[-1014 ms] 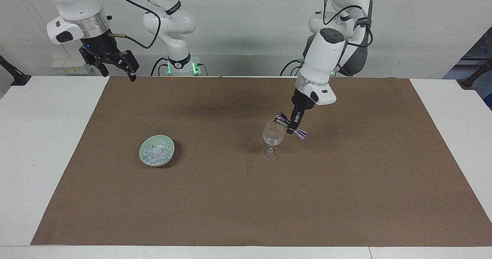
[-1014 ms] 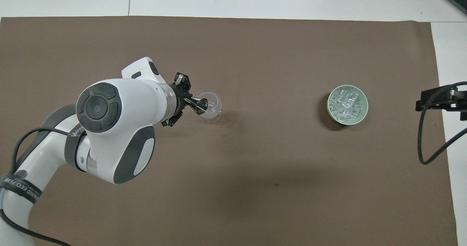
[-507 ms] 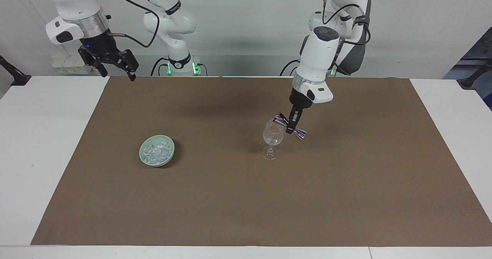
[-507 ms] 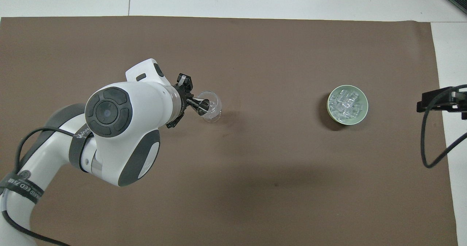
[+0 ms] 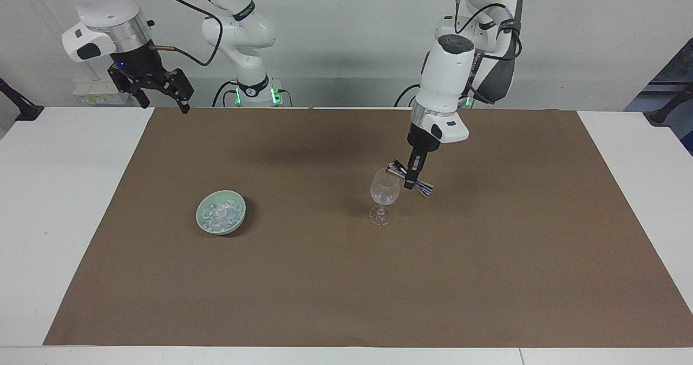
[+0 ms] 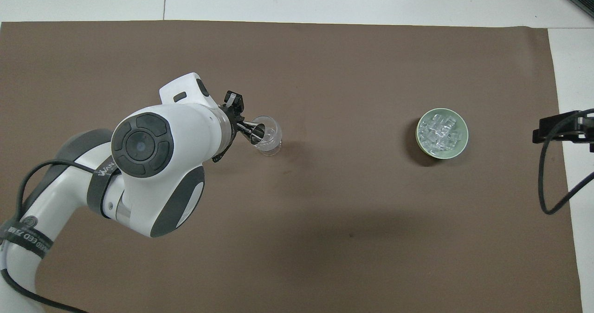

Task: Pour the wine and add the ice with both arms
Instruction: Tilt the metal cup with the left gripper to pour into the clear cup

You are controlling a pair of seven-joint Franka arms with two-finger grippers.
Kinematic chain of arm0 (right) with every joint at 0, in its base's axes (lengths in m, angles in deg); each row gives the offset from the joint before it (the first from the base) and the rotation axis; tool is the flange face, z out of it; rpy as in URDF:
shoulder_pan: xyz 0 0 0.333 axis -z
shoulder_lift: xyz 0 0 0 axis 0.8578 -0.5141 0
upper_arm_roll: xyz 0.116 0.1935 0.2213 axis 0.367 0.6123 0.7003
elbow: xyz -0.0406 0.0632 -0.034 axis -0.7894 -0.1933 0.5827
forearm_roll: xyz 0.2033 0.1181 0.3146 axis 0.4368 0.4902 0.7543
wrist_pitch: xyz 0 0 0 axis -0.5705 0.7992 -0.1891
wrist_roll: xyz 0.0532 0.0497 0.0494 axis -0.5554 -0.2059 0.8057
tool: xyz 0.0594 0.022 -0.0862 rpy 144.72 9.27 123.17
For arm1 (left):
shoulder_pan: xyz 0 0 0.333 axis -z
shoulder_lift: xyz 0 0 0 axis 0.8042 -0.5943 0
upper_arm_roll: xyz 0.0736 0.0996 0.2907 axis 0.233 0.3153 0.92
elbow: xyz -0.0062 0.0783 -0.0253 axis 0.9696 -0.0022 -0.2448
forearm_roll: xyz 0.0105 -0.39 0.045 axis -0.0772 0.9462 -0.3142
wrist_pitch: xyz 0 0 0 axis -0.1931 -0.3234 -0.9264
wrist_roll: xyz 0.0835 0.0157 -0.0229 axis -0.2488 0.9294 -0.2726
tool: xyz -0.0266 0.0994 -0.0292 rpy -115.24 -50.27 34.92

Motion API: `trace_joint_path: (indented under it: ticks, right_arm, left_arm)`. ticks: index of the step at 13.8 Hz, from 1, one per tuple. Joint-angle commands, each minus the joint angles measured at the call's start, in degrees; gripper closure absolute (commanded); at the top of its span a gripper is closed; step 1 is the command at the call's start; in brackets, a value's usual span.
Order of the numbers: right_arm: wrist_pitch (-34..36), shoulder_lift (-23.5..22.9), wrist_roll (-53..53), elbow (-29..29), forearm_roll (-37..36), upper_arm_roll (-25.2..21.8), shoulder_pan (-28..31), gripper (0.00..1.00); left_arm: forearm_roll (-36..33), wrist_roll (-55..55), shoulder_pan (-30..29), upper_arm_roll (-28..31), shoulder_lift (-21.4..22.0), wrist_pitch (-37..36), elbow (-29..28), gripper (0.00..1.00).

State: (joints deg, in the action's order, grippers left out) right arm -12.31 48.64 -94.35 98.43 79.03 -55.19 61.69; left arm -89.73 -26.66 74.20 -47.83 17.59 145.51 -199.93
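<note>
A clear wine glass [image 5: 385, 193] stands upright mid-mat; it also shows in the overhead view [image 6: 270, 135]. My left gripper [image 5: 412, 178] is shut on the waist of a shiny double-ended jigger [image 5: 398, 168] and holds it tilted, one mouth over the glass rim. The overhead view shows the same gripper [image 6: 238, 127] and jigger [image 6: 254, 133]. The ice [image 5: 219, 213] lies as a glistening heap in a pale green bowl [image 5: 241, 216] toward the right arm's end, also seen from overhead as ice [image 6: 441, 132] in the bowl [image 6: 459, 149]. My right gripper [image 5: 165, 104] waits open and empty, high over the mat's corner.
A brown mat [image 5: 346, 278] covers most of the white table [image 5: 59, 219]. The right gripper's tip [image 6: 554, 129] and its black cable [image 6: 543, 183] show at the overhead view's edge.
The left arm's wrist has barely moved; the jigger stays tilted over the glass. The right gripper has stayed almost still.
</note>
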Motion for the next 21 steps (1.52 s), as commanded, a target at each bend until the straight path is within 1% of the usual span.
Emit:
trace_joint_path:
  ticks: [1,12,14,21]
  right_arm:
    - [-0.2,1.0,2.1,1.1,1.3,0.2,1.0,0.00]
    - [-0.2,1.0,2.2,0.9,1.3,0.3,0.8,0.00]
    - [-0.2,1.0,2.2,0.8,1.3,0.3,0.9,0.00]
    - [-0.4,1.0,2.1,0.8,1.4,0.4,0.8,0.00]
  left_arm:
    - [-2.0,-1.7,1.2,0.9,0.1,1.1,0.2,1.00]
    - [-5.1,-1.8,1.6,0.9,-0.3,3.0,0.3,1.00]
    - [-7.4,-1.8,2.2,0.9,-0.3,3.4,0.2,1.00]
    - [-11.2,-1.8,2.8,0.9,-0.4,3.8,0.1,1.00]
